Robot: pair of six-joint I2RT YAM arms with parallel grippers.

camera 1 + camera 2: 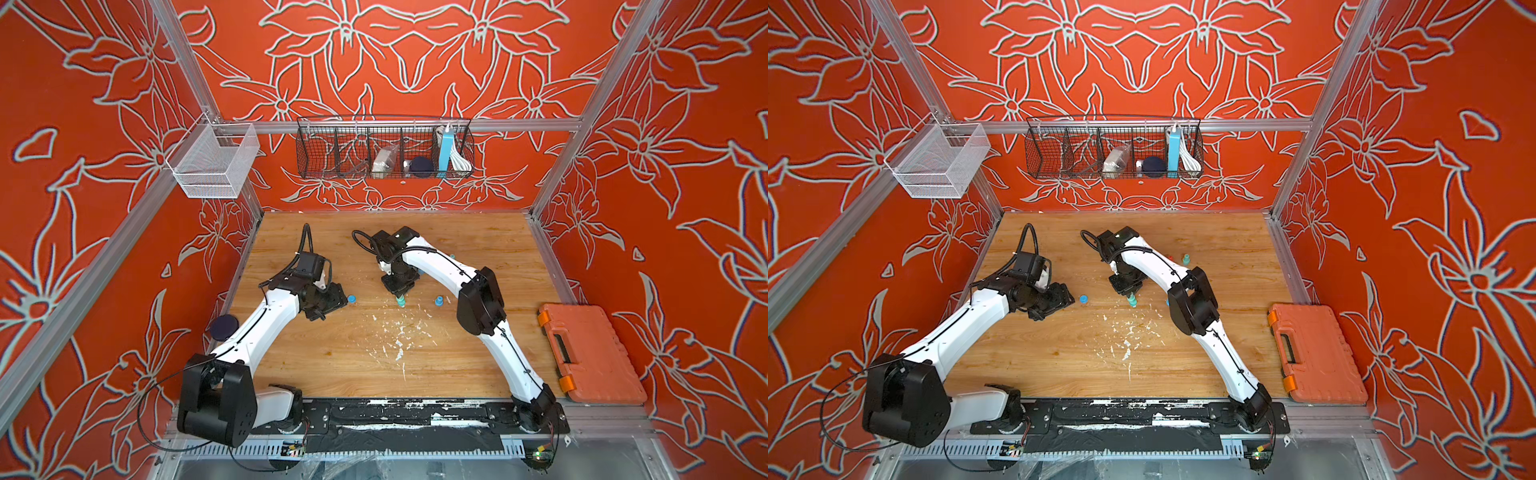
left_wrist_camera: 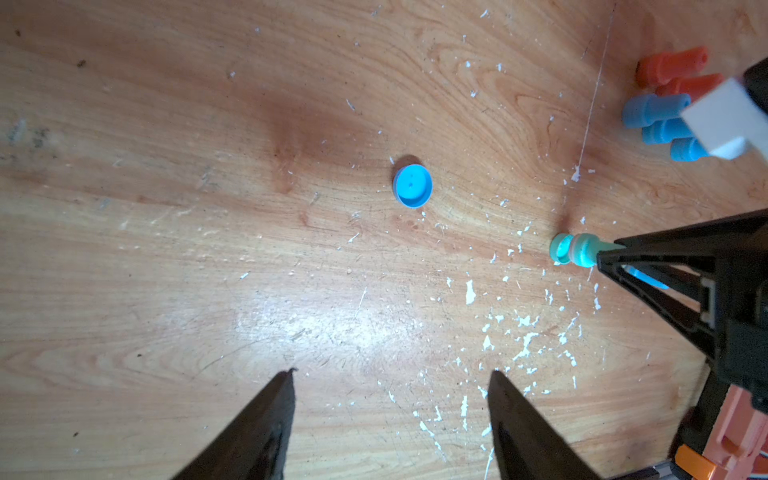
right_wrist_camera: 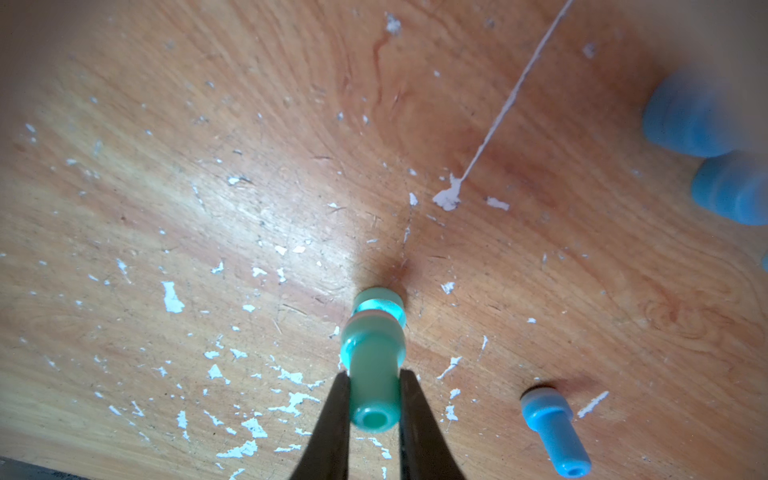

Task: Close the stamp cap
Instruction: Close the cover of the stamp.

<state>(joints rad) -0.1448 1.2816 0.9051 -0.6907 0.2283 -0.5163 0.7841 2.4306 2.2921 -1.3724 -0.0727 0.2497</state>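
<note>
The right end effector (image 3: 375, 374) is clamped on the narrow stem of a teal stamp (image 3: 374, 345) and holds it upright, wide end down. That end appears to hover just over a small open teal cap on the tabletop (image 1: 311, 353). In both top views the stamp (image 1: 400, 301) (image 1: 1132, 300) sits near the middle of the tabletop, between the two arms.

The left end effector (image 2: 392, 374) has its fingers (image 2: 270, 415) spread apart with nothing between them, hovering low over the wood. Ahead of its tips, and not touching them, a round blue cap (image 2: 412, 185) lies flat by itself — in a top view it sits just beside the left end effector (image 1: 351, 298), well apart from the teal stamp.

A blue stamp (image 3: 555, 432) stands upright near the held one, on the side away from the blue cap. White flecks (image 3: 172, 297) litter the wood around both.
</note>
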